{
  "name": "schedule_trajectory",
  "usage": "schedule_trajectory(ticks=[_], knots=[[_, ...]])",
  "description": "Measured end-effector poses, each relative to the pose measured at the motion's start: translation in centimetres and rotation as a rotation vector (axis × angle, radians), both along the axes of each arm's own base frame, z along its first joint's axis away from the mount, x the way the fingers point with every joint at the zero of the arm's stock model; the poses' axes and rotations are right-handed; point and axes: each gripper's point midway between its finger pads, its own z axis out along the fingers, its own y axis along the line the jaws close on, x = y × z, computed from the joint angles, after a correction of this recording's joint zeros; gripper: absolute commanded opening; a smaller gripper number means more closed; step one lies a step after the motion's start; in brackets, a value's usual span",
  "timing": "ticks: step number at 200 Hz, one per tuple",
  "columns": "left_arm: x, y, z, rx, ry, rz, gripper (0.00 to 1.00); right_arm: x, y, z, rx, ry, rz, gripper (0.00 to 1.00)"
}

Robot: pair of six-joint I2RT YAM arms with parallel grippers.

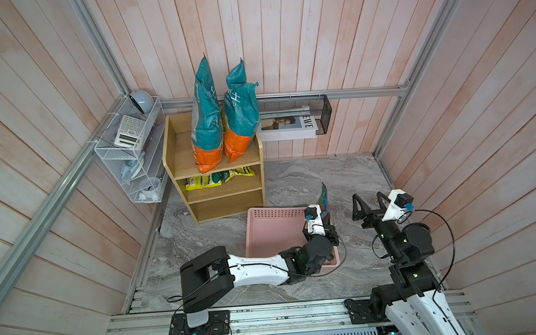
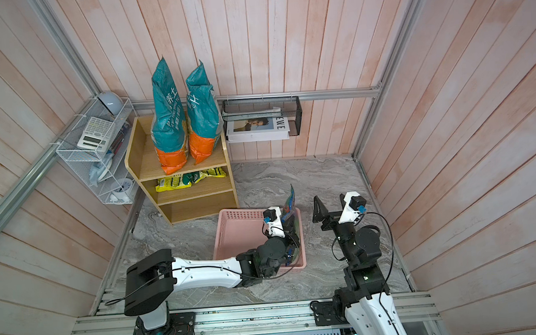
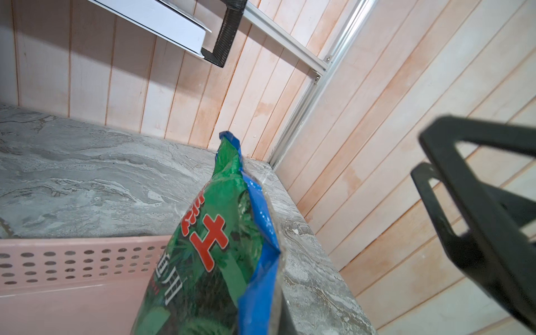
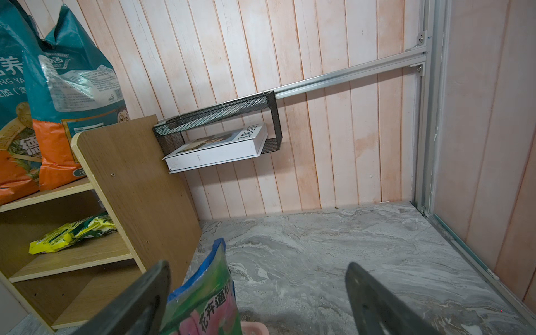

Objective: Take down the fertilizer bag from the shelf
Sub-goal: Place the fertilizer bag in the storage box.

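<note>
Over the pink basket [image 1: 272, 212], the left gripper [image 1: 325, 216] clamps the green fertilizer bag [image 1: 323, 197]; the right gripper [image 1: 370, 204] gapes empty.

A robot lab cell dressed as a home storage corner. Pink-washed plank walls [image 1: 284, 32] sit in a bare aluminium frame [image 1: 335, 93], and robot arms [image 1: 256, 266] are bolted to a slotted rail [image 1: 284, 315] along the marble-patterned worktop's [image 1: 324, 178] front edge. At the back stand a light-wood shelf [image 1: 228, 208] of teal-and-orange bags [image 1: 206, 121], a white wire rack [image 1: 114, 152] with a calculator [image 1: 129, 131], and a black mesh basket [image 1: 325, 115] holding a book [image 1: 290, 127].
</note>
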Motion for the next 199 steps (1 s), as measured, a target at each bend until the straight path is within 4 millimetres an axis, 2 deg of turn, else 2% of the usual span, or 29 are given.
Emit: schedule_trajectory(ticks=[33, 38, 47, 68, 75, 83, 100, 103, 135, 155, 168, 181, 199], knots=[[-4.0, -1.9, -1.7, 0.049, -0.056, -0.029, 0.00, 0.0, 0.0, 0.0, 0.004, 0.001, 0.000, 0.98], [-4.4, -2.2, -2.0, 0.051, -0.059, -0.034, 0.06, 0.0, 0.0, 0.0, 0.005, 0.001, 0.000, 0.98], [-4.8, -2.4, -2.2, 0.048, -0.061, -0.039, 0.15, 0.0, 0.0, -0.1, 0.007, 0.002, 0.000, 0.98], [-4.8, -2.2, -1.7, 0.013, -0.070, -0.032, 0.15, 0.0, 0.0, -0.2, 0.006, 0.003, 0.000, 0.98], [-4.7, -2.1, -1.4, 0.003, -0.072, -0.029, 0.19, 0.0, 0.0, -0.1, 0.007, 0.003, 0.000, 0.98], [-4.7, -2.0, -1.1, -0.004, -0.074, -0.028, 0.34, 0.0, 0.0, -0.2, 0.007, 0.003, 0.000, 0.98], [-4.6, -1.8, -0.2, -0.018, -0.077, -0.024, 0.96, 0.0, 0.0, -0.2, 0.006, 0.003, 0.000, 0.98], [-4.6, -1.7, -0.1, -0.021, -0.078, -0.024, 1.00, 0.0, 0.0, -0.2, 0.007, 0.003, 0.000, 0.98], [-4.7, -1.4, 1.7, -0.013, -0.086, -0.047, 1.00, 0.0, 0.0, -0.2, 0.007, 0.003, 0.001, 0.98], [-4.6, -0.4, 3.9, 0.040, -0.100, -0.062, 1.00, 0.0, 0.0, -0.2, 0.010, 0.004, 0.001, 0.98], [-4.1, 0.8, 6.6, 0.063, -0.108, -0.059, 1.00, 0.0, 0.0, -0.2, 0.014, 0.004, 0.001, 0.98], [-2.8, 2.8, 10.3, 0.056, -0.118, -0.036, 1.00, 0.1, 0.0, -0.3, 0.017, 0.005, 0.002, 0.98], [-0.5, 7.8, 15.7, 0.022, -0.144, 0.042, 1.00, 0.2, 0.0, -0.7, 0.018, 0.018, 0.002, 0.98]])
